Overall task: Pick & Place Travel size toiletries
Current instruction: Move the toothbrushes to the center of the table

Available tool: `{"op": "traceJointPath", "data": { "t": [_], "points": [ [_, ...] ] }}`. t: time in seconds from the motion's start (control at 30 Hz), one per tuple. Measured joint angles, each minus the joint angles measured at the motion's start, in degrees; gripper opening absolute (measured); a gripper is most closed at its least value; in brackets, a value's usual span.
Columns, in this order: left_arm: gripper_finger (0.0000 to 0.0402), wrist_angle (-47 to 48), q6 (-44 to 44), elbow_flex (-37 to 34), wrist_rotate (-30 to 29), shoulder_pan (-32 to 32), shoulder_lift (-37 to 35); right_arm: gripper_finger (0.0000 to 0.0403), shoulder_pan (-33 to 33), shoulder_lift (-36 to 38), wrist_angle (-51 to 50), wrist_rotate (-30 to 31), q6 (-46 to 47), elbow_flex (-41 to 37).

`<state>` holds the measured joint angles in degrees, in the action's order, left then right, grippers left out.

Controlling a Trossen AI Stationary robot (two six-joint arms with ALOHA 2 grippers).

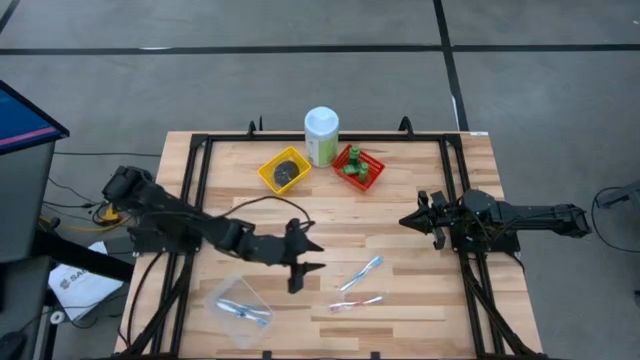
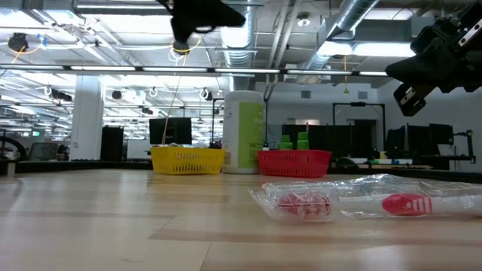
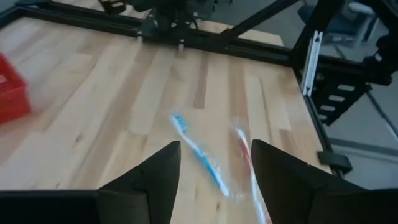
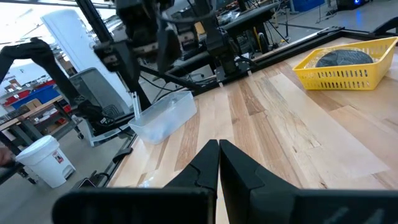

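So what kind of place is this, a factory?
Probably a robotics lab or workshop: exposed ceiling ducts, rows of monitors behind, and a wooden table framed in black rails.

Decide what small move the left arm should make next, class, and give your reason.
Probably move the left gripper forward and down toward the blue toothbrush. Its fingers are open and empty, and the brush lies loose on the table ahead of them, beside the red toothbrush.

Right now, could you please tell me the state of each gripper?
Left gripper: open, holding nothing, above the table, short of the blue toothbrush.
Right gripper: closed, empty.
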<state>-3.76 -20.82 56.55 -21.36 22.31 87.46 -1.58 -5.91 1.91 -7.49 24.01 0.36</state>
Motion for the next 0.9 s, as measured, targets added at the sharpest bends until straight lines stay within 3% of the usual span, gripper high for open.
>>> {"op": "traceJointPath", "data": {
  "t": [0.27, 0.7, 0.9],
  "points": [
    [0.0191, -13.3, 0.0, 2.5, -1.2, 0.2, 12.6, 0.0007, 0.0, 0.0, 0.0, 0.0, 0.0, 0.0],
    [0.0191, -13.4, 9.0, 18.1, -2.8, 0.1, 31.0, 0.0007, 0.0, 0.0, 0.1, 0.0, 0.0, 0.0],
    [0.0191, -14.0, 14.8, 22.8, 2.8, 0.3, 34.7, 0.0007, 0.0, 0.0, 0.1, 0.0, 0.0, 0.0]
  ]
}}
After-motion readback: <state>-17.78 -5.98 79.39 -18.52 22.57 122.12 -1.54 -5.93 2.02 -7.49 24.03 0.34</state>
